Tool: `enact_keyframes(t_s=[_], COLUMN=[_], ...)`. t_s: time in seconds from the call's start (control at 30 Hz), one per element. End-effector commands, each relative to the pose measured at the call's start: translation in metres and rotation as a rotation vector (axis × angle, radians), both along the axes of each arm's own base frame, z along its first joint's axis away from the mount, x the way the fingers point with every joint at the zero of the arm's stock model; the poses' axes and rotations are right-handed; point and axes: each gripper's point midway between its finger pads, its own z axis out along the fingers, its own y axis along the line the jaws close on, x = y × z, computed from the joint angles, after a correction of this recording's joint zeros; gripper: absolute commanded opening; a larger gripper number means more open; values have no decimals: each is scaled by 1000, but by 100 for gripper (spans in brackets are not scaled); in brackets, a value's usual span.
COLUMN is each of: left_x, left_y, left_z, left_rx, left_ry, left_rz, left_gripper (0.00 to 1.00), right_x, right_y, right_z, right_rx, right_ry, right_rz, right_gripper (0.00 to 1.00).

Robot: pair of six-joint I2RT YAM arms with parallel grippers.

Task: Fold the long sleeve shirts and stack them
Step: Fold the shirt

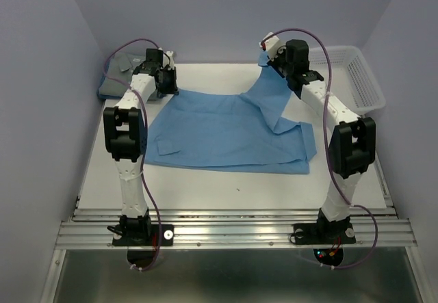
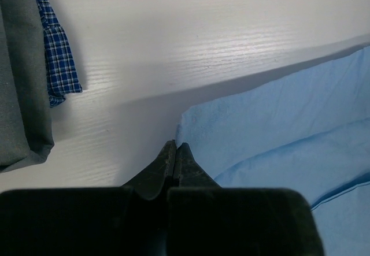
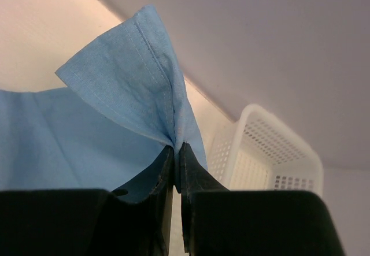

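Note:
The light blue shirt point(image 1: 226, 132) lies spread on the white table, its near part folded over. My right gripper point(image 1: 265, 58) is shut on its far right corner and holds it raised, so cloth hangs from the jaws down to the table; in the right wrist view the gripper point(image 3: 176, 147) pinches the blue cloth point(image 3: 115, 88). My left gripper point(image 1: 166, 87) is low at the shirt's far left corner. In the left wrist view it point(image 2: 175, 147) is shut right at the shirt's point(image 2: 277, 123) edge. The grey shirt point(image 1: 118, 67) lies folded at the far left.
A white mesh basket point(image 1: 359, 77) stands at the far right and also shows in the right wrist view point(image 3: 260, 146). A blue plaid patch point(image 2: 55, 54) shows beside the grey shirt point(image 2: 17, 82). Bare table point(image 1: 226, 187) lies in front of the shirt.

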Motion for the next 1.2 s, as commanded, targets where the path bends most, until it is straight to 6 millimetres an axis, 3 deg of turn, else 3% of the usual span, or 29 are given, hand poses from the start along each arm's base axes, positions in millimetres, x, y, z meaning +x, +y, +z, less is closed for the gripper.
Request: enact_keyframes(t_s=[0.0,0.03,0.07,0.1,0.13,0.17,0.2,0.37,0.4,0.53,0.67,0.73,0.77,0.93,0.97,1.03,1.1,1.17], left_x=[5,6,5,3,3,2,2,5,5,9,9,8,7,-1,-6,-7,-11,-14], left_y=[6,8,8,8,9,9,9,11,12,12,12,13,13,15,15,15,14,16], left_z=[34,32,32,29,28,27,26,23,22,24,24,25,23,18,15,18,14,18], left_rx=[26,35,36,39,40,43,44,66,70,72,71,74,76,81,76,71,67,74], left_ry=[-71,-67,-64,-49,-46,-40,-40,-40,-36,-48,-54,-54,-46,-31,-21,-32,-22,-34], left_rz=[4,3,2,3,4,6,7,-10,-7,-10,-11,-8,-5,7,13,14,10,17], left_gripper=[0,0,0,0,0,0,0,0,0,0,0,0,0,0,0,0,0,0], right_x=[37,54,65,76,81,88,91,104,100,98,89,82,76,53,53,48,48,34], right_y=[-16,-28,-42,-72,-85,-98,-104,-101,-106,-91,-41,-24,-6,22,25,54,67,84], right_z=[7,43,61,63,83,116,129,202,226,261,274,271,268,277,274,262,240,225], right_rx=[-76,-15,14,37,60,93,99,283,333,477,419,388,363,372,372,316,293,331], right_ry=[-75,-179,-249,-294,-373,-501,-545,-795,-861,-978,-930,-877,-858,-841,-826,-791,-699,-582], right_rz=[-31,-100,-163,-295,-354,-410,-410,-354,-340,-142,153,251,359,547,565,641,690,770], right_gripper=[1,1,1,1,1,1,1,1,1,1,3,4,4,4,5,4,4,4])
